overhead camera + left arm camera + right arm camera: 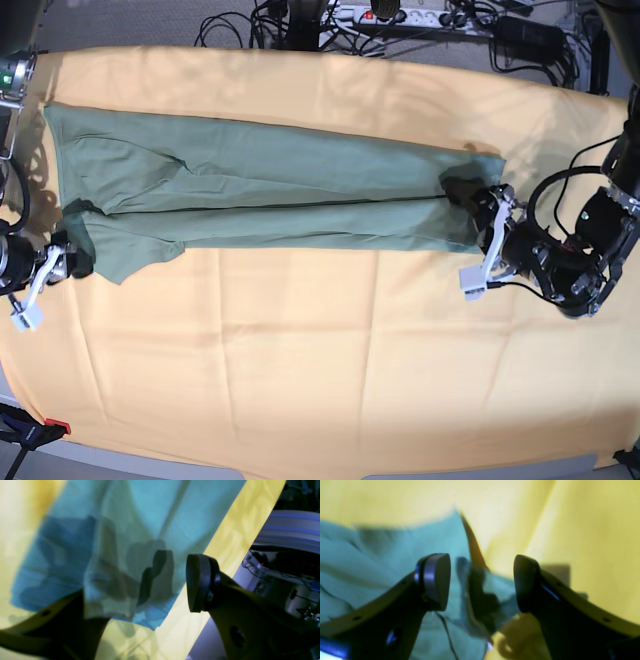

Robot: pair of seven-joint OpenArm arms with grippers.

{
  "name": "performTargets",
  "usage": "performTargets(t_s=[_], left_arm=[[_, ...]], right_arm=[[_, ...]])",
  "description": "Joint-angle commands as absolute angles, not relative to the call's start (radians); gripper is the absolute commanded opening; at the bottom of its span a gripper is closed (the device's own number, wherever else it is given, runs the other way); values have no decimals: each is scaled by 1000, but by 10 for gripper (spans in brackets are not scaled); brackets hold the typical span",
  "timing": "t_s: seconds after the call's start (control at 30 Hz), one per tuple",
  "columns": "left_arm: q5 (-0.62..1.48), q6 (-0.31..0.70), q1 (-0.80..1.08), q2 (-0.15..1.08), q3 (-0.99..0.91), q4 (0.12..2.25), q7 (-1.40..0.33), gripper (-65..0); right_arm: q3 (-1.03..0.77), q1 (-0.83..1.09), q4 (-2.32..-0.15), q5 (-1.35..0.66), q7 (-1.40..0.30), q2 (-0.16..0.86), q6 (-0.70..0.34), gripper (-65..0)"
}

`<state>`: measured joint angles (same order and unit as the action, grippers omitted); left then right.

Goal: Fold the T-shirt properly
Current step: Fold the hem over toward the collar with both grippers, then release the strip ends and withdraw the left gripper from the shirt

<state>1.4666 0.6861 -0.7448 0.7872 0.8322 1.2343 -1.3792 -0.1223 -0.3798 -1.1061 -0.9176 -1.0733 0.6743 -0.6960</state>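
The yellow-orange cloth [300, 370] covers the table, with wide bare room on the near side and only a narrow strip on the far side. The T-shirt [270, 190] lies on its far half as a long band, its long axis running side to side between the 2 arms. The left gripper [487, 245] sits at one end, jaws spread wide, holding nothing, the hem just beside them. The right gripper [45, 280] sits at the other end, a little wider open and empty. Each arm is nearest its own end.
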Motion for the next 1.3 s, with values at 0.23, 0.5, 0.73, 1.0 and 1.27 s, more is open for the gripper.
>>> performTargets(t_s=[0.23,0.5,0.73,1.0,1.27], left_arm=[[1347,687,-746,834,821,1242,-1170,-293],[1343,669,-745,838,821,1242,-1171,-293],[1343,669,-746,836,821,1242,-1166,-293],[1343,669,-745,851,821,1242,-1166,-293],[1343,669,-746,850,821,1242,-1166,-293]], right_arm=[[-131,-400,-1121,-792,-962,609,-698,-233],[-131,-390,-1053,-582,-849,551,-665,-233],[-131,-398,-1027,-846,-962,547,-698,-380],[-131,-425,-1028,-1118,-1124,579,-698,-650],[-131,-412,-1058,-1289,-1285,602,-698,-650]])
